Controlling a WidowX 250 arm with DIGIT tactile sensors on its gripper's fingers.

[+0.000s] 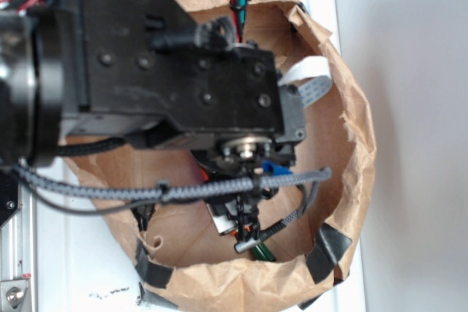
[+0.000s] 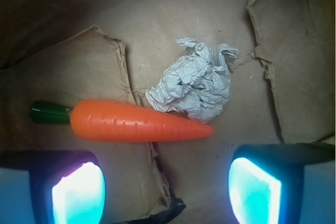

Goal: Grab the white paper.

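**— Where's your target, and what are you holding?**

— Nothing. My gripper (image 2: 167, 187) is spread wide, both pads (image 2: 79, 192) glowing at the bottom edge of the wrist view with bare bag floor between them. The white paper (image 2: 193, 85) lies ahead of my fingertips, a little toward the right-hand pad, on the bottom of the brown paper bag (image 2: 63, 56).

**— What's in the way?**

— The orange toy carrot (image 2: 139, 121). It lies crosswise between me and the wad, its tip touching or just overlapping the paper's near edge; I can't quite tell which.

**— So how do you take it cleanly?**

— I'd move forward past the carrot and centre over the lump before descending, so my pads straddle only the paper. It's crumpled and soft, so I'd close around its bulk, not a loose corner.

**— Any labels or writing?**

— None I can read. From outside, my arm hides part of the bag; a ribbon cable (image 1: 311, 78) shows.
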